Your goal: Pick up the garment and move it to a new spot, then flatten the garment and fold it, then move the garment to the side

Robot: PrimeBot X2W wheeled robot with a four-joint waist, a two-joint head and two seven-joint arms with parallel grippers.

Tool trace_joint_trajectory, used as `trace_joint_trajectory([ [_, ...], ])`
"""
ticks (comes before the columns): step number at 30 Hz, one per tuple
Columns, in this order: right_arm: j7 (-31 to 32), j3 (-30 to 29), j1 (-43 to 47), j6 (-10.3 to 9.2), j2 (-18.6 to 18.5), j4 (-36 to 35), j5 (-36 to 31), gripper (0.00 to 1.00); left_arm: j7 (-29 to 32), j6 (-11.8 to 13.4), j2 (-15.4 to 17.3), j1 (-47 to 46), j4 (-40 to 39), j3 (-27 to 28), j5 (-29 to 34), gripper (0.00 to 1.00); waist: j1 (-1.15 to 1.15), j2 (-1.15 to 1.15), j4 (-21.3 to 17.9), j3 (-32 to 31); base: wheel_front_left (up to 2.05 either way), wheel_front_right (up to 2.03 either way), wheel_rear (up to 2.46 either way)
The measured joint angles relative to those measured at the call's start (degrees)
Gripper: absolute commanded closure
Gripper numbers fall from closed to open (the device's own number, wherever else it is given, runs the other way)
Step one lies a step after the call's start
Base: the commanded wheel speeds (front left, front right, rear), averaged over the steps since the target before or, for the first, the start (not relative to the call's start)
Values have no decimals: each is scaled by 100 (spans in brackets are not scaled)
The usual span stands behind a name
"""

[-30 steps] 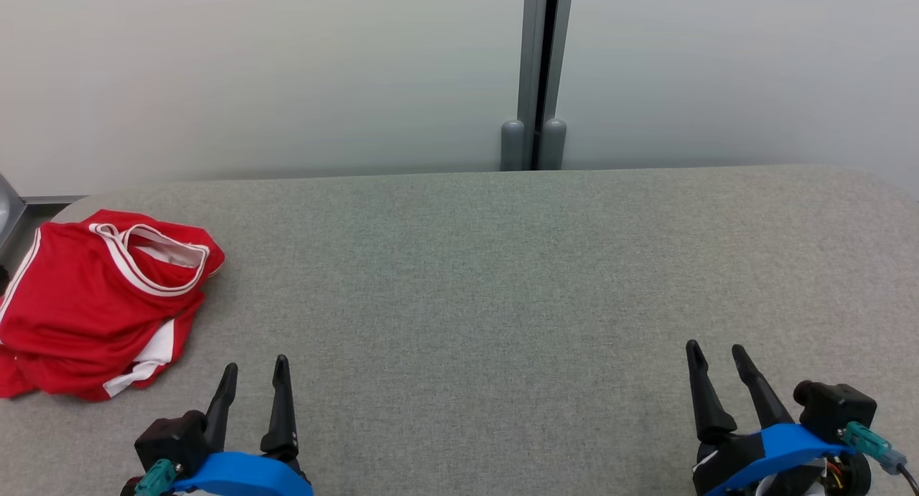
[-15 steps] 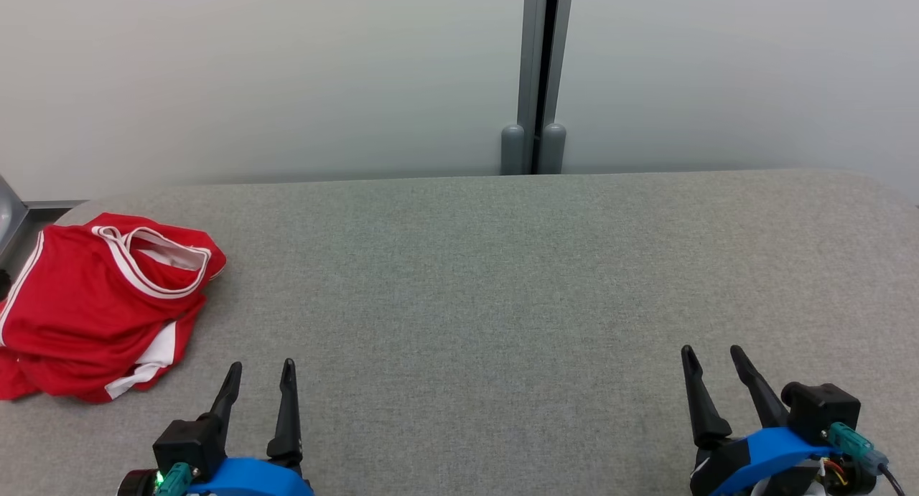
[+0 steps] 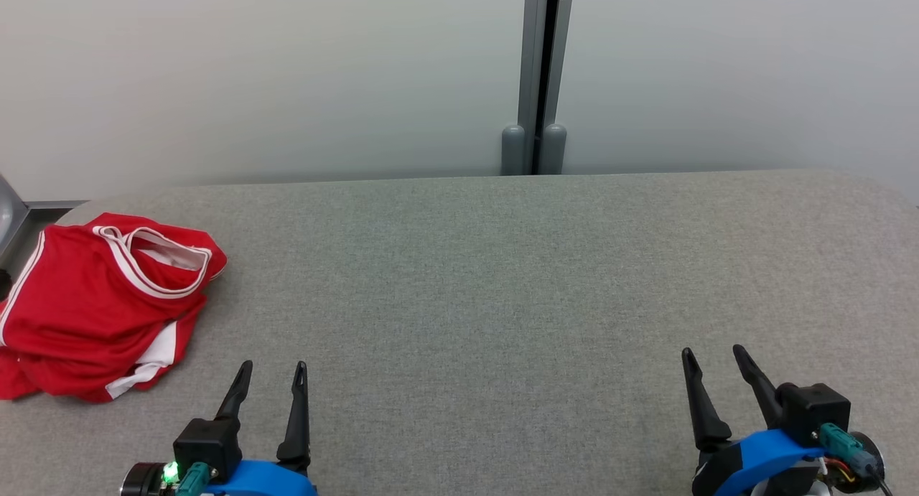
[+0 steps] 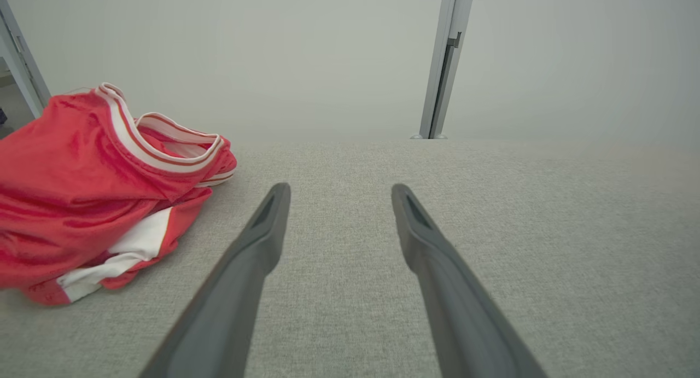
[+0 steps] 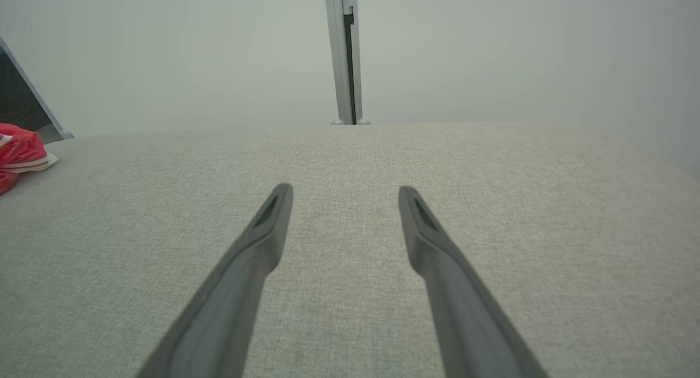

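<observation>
Lab-like test room: grey felt table (image 3: 502, 266), frosted partition panels (image 3: 251, 72).

Soft, even, bright light. The garment (image 4: 82, 203) left of the left gripper (image 4: 336, 189) casts a faint shadow. Wrist views blur toward the finger bases (image 4: 219, 323).

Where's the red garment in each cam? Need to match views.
Head view: red garment at far left, mid-height.
Left wrist view: garment large, at left.
Right wrist view: garment a sliver at the left edge.
Shared landmark: vertical grey post, top centre.
</observation>
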Motion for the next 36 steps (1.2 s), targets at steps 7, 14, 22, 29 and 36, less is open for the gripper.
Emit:
trace_joint_trajectory([
  [7,-66,2,1,0,-1,-5,-258,0,1,69,23,8,-45,-24,171,0,0,0,-23,16,0,0,0],
  [14,-92,-5,0,0,-2,-4,-341,0,0,94,25,10,-68,-34,160,0,0,0,-45,27,0,0,0],
  [22,-105,-51,5,0,-8,11,-339,0,29,134,38,10,-67,-118,140,0,0,0,47,2,0,0,0],
  [29,-98,-134,34,0,-10,-19,-374,0,19,209,77,13,-83,-131,141,0,0,0,567,-91,0,0,0],
  [36,-122,-75,53,1,-9,3,-315,0,31,271,243,86,-174,-30,102,0,0,0,1350,-135,0,0,0],
])
